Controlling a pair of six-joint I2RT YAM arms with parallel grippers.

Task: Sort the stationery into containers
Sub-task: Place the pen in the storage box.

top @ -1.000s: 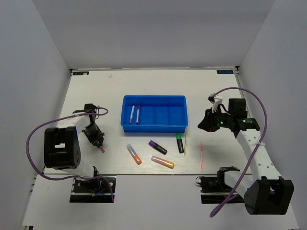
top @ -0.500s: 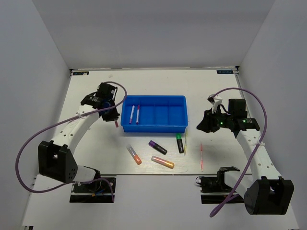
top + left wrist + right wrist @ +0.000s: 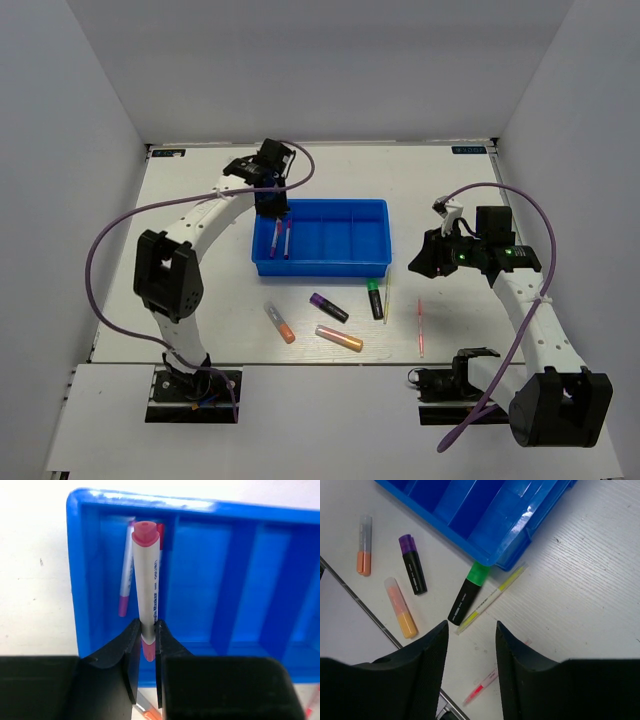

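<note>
My left gripper (image 3: 273,207) is shut on a pink-white pen (image 3: 146,585) and holds it above the leftmost compartment of the blue tray (image 3: 330,263). Two pink-white pens (image 3: 280,239) lie in that compartment. My right gripper (image 3: 425,262) is open and empty, hovering right of the tray (image 3: 520,525). On the table in front of the tray lie an orange highlighter (image 3: 280,322), a purple highlighter (image 3: 328,307), a yellow-orange highlighter (image 3: 340,338), a green-black highlighter (image 3: 375,298), a thin yellow stick (image 3: 387,296) and a thin pink stick (image 3: 420,327).
The other three tray compartments hold nothing. White walls close in the table at the left, back and right. The table's near edge runs just below the loose pens.
My left arm has swung from the table's left side up and right, carrying the pink-white pen over the tray's leftmost compartment. The right arm has not moved.
</note>
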